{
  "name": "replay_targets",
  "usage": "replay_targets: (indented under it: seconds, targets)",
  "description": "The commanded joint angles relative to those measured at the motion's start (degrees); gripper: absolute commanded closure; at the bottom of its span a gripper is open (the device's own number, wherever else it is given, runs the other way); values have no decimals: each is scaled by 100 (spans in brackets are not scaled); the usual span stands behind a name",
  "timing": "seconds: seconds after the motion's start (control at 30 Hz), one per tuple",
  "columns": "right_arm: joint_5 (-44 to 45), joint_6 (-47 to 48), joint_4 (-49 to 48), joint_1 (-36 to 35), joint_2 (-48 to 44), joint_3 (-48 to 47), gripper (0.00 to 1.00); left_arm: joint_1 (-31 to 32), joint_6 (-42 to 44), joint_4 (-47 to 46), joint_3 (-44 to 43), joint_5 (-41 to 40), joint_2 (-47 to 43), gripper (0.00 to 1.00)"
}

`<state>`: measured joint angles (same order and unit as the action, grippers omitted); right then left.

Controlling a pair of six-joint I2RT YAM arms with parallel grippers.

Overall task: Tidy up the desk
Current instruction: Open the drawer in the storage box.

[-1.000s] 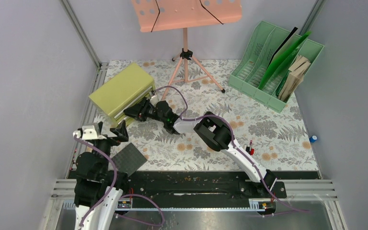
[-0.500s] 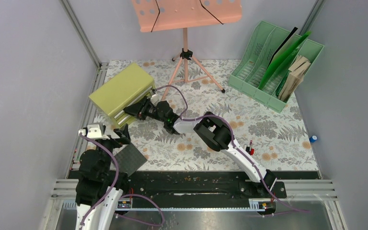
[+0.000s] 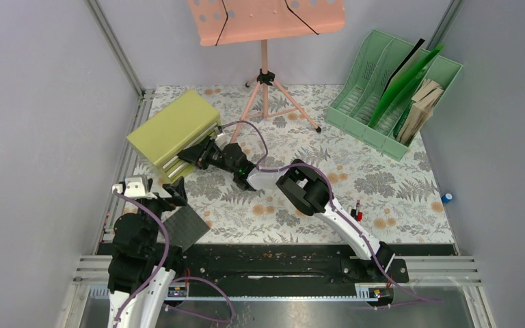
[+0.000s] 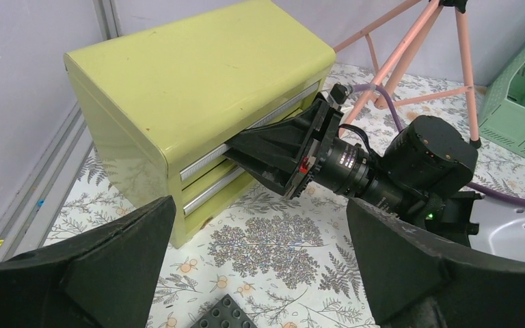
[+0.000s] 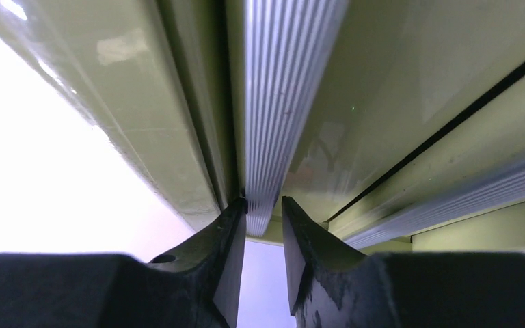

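Observation:
The desk (image 3: 383, 178) is a fern-and-orange-flower printed tabletop. An olive-yellow drawer cabinet (image 3: 171, 126) stands at its far left and also shows in the left wrist view (image 4: 198, 75). My right gripper (image 3: 186, 158) reaches into the cabinet's front. In the right wrist view its jaws (image 5: 263, 205) are closing on the end of the upper drawer's ribbed silver handle (image 5: 280, 102). My left gripper (image 3: 167, 191) is open and empty, above the desk (image 4: 301, 246) just in front of the cabinet. A dark grey studded plate (image 3: 184, 229) lies below it.
A pink music stand (image 3: 266, 20) on a tripod (image 3: 266, 96) stands at the back middle. A green file tray (image 3: 393, 89) with folders is at the back right. A small red pen (image 3: 357, 208) and a blue cap (image 3: 446, 199) lie at the right.
My right gripper has barely moved and the drawer front looks unchanged. My left gripper dipped slightly, then held still.

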<state>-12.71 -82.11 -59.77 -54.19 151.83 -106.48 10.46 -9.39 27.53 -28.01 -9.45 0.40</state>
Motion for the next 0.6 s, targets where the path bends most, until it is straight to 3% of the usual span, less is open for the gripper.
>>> replay_targets:
  seconds: [0.0,0.23,0.57]
  targets:
    - [183,294,-141,45,22,-424,71,17,-46,-89,-12,173,-833,1]
    - [261,238,-455,50,-74,-127,99,12,14,-90,-2,300,-790,1]
    - [281,297,-768,42,-498,648,100,15,-16,-112,18,366,-719,1]
